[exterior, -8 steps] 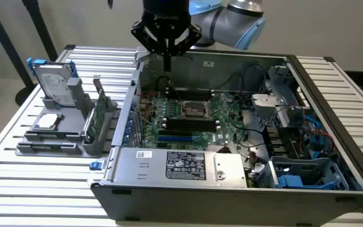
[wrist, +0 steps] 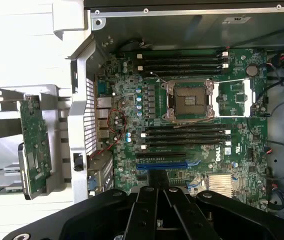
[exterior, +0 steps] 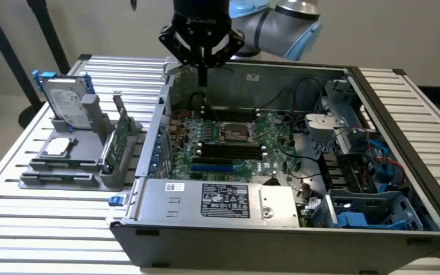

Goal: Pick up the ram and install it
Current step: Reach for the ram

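Claw [exterior: 202, 80]: black, matte, slim jaws pressed together to a point, hung above the open grey steel case [exterior: 281, 243] near its twelve o'clock wall. The wrist view gave the green motherboard [wrist: 242, 125], its square metal-framed socket [wrist: 189, 100] and the long black slots [wrist: 182, 135] flanking it. The exterior view gave, at eight o'clock from the claw, a grey plastic rack [exterior: 52, 179] on the ribbed table [exterior: 44, 229]; the ram [exterior: 106, 152], a thin green stick, stood on edge in it, near a silver hard drive [exterior: 67, 103].
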Controlling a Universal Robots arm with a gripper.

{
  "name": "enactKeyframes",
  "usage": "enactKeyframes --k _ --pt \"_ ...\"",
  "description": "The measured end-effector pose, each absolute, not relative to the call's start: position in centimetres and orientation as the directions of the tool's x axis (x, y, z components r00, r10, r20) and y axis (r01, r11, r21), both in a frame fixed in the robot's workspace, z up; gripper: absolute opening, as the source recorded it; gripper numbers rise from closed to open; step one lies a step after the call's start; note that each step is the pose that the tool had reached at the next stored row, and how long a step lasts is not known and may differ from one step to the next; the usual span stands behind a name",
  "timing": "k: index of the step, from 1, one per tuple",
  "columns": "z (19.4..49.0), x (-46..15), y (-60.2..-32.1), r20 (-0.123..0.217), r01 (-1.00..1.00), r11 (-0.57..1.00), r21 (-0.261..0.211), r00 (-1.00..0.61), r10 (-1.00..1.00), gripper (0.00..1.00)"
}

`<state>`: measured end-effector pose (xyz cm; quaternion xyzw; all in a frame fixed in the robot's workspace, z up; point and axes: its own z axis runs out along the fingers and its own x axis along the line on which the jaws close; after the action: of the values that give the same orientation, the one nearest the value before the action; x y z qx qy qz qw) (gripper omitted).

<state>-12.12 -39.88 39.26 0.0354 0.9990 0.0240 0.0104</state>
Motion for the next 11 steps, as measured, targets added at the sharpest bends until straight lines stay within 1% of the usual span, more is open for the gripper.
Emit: enactKeyframes --k 6,11 --pt "39.3 -12.2 -39.9 -0.019 0.070 0.996 0.049 -0.997 0.071 0.11" --pt "39.2 -14.2 -40.1 -0.019 0.070 0.996 0.049 -0.997 0.071 0.11"
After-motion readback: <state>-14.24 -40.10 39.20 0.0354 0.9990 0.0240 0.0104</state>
